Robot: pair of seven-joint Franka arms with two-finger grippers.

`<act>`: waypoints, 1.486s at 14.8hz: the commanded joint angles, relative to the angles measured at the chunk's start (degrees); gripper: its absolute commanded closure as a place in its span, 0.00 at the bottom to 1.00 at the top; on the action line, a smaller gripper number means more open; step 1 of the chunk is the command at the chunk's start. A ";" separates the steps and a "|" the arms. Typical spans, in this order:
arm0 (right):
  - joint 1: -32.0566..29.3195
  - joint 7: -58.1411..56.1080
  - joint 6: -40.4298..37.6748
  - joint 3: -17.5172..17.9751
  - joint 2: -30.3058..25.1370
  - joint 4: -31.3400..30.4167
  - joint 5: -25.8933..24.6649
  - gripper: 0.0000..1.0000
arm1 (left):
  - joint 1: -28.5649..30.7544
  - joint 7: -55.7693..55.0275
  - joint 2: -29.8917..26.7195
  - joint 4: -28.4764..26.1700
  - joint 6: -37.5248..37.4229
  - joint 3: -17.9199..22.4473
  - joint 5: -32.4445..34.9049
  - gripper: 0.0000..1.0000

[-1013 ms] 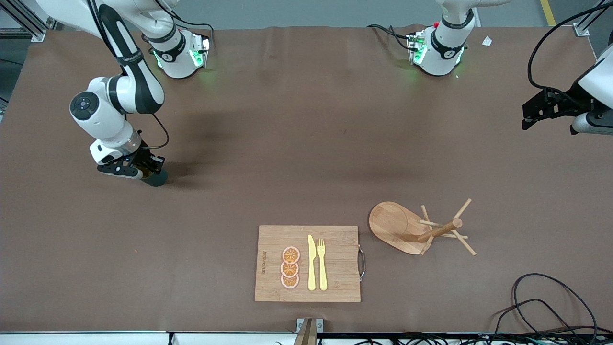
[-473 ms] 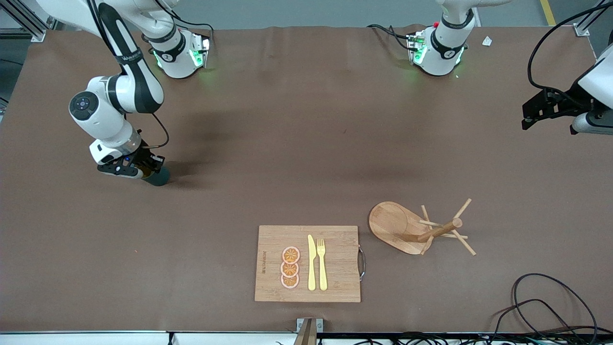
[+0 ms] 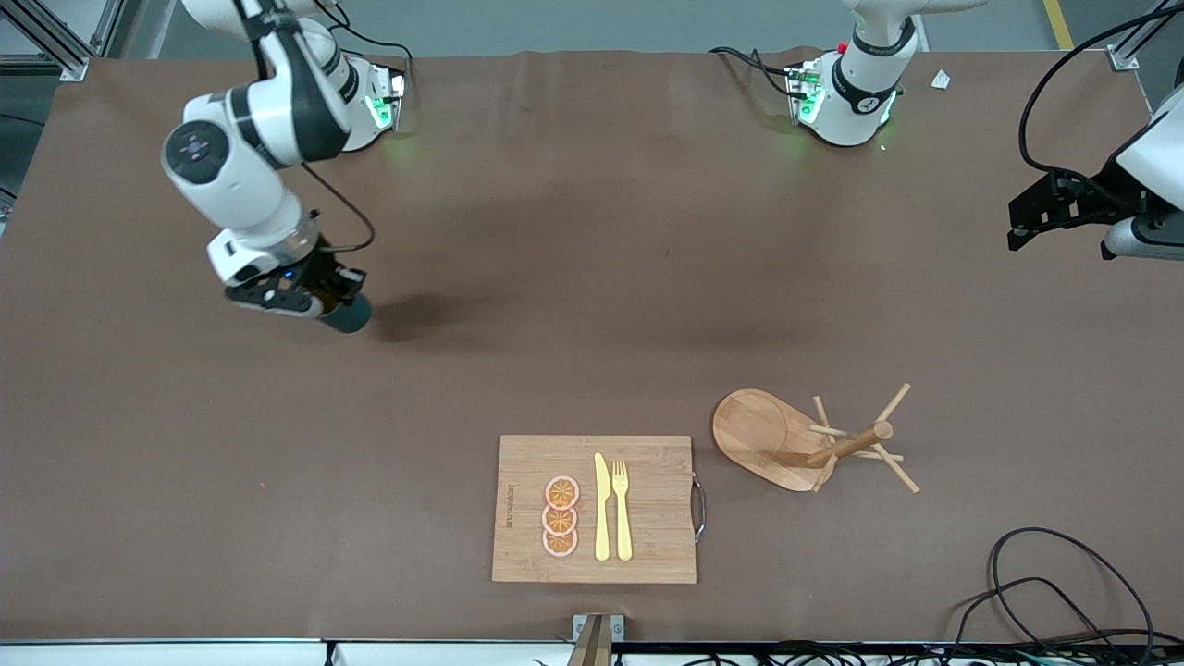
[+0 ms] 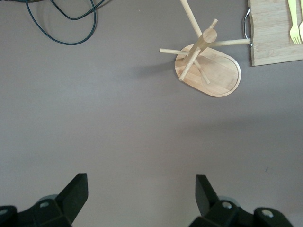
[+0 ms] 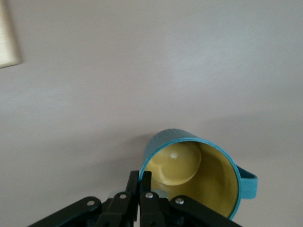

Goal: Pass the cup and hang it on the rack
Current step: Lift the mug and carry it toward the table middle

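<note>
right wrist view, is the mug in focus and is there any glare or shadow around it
Right wrist view: the mug is fairly sharp, a small highlight on its yellow floor, the table washed pale, a faint shadow beside its rim where the right end effector pinches the wall. Front view: a soft dark shadow lies on the brown table next to the mug.

A brown mat (image 3: 592,277) covers the table, grey floor (image 3: 592,23) showing above it.
</note>
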 commanded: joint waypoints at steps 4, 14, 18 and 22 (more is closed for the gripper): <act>15.11 31.70 -1.91 4.07 7.71 11.21 -0.29 1.00 | -0.25 -0.57 0.16 0.91 -1.00 0.00 0.81 0.00; 29.45 66.97 -7.54 3.81 36.62 42.95 -4.33 1.00 | 0.80 -0.48 1.83 1.00 -0.48 0.70 0.21 0.00; 31.04 73.92 -7.27 3.64 40.42 46.30 -7.23 1.00 | 0.37 -0.74 3.58 1.00 -0.13 1.05 0.82 0.00; 31.65 79.37 -7.10 3.64 42.61 48.76 -7.50 1.00 | 0.01 -2.06 4.82 0.91 1.62 0.62 -0.67 0.00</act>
